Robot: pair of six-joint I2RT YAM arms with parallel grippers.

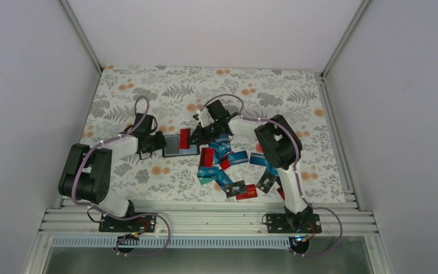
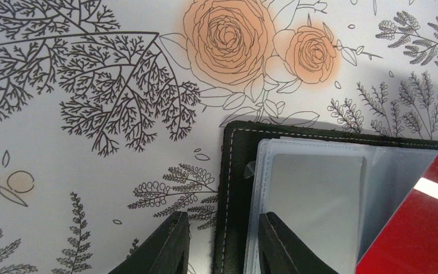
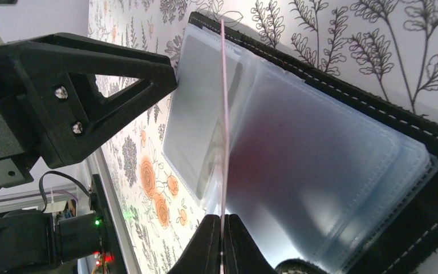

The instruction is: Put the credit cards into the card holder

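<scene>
The card holder (image 1: 174, 147) lies open on the floral cloth, its clear grey-blue sleeves (image 3: 331, 148) facing up inside a black stitched cover (image 2: 236, 171). My right gripper (image 3: 223, 218) is shut on a red credit card (image 3: 224, 114), seen edge-on, standing over the sleeves; the same card (image 2: 428, 228) fills the left wrist view's lower right corner. My left gripper (image 2: 222, 217) is open and straddles the holder's left edge, one finger on the cloth, the other on a sleeve. From above, the left gripper (image 1: 161, 144) and right gripper (image 1: 195, 136) flank the holder.
Several loose credit cards (image 1: 228, 165), blue, red and black, lie scattered right of the holder, down to the near edge (image 1: 246, 194). The right arm (image 1: 276, 142) reaches across that pile. White walls enclose the cloth on three sides.
</scene>
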